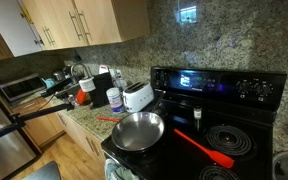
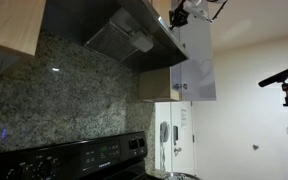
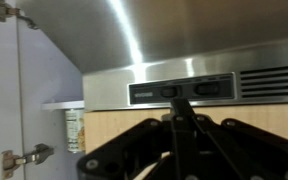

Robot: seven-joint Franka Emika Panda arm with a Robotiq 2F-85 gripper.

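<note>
My gripper (image 3: 181,108) is shut, its two black fingers pressed together with nothing between them. It points at the dark control strip (image 3: 179,92) on the front of the stainless range hood (image 3: 164,40), close to the buttons (image 3: 169,90). Whether the tip touches a button cannot be told. In an exterior view the gripper (image 2: 189,12) is up at the top edge, beside the hood (image 2: 124,40) and in front of the white wall cabinet (image 2: 192,65).
The cabinet door (image 3: 4,90) next to the hood stands open, with a labelled container (image 3: 74,130) on its shelf. Far below are the black stove (image 1: 219,110), a steel pan (image 1: 137,130), a red spatula (image 1: 204,148) and a white toaster (image 1: 137,96).
</note>
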